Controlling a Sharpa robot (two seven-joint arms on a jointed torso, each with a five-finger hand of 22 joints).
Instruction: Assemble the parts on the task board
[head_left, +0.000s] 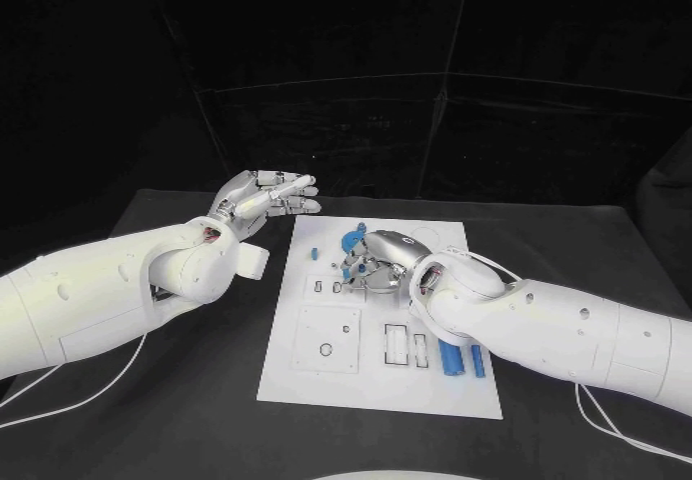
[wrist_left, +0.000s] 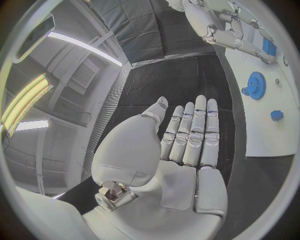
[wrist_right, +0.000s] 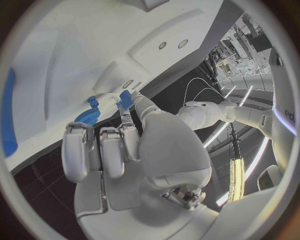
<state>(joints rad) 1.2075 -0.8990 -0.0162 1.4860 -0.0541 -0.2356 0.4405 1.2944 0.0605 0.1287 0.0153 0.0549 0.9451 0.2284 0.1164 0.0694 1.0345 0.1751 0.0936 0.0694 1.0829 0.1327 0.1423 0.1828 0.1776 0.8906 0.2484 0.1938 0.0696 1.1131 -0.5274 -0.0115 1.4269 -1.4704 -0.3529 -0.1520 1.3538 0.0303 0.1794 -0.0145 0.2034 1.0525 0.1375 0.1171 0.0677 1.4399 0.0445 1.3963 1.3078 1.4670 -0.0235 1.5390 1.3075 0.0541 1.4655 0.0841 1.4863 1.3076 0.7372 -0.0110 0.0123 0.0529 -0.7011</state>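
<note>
Head view: right hand over board, upper middle, fingers curled down round small blue part. Gear lies just beyond hand, toward far edge. Two blue bars near right arm, long axes running near to far. Left hand off board's far-left corner, holding nothing.

Left wrist view: fingers straight, side by side, empty; gear well apart.

Right wrist view: fingertips pinch part; gear just beside. Right hand nearer, judged.

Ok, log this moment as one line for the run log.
left hand: open, off the task board | right hand: pinches small blue part over board | blue gear: on board
</note>
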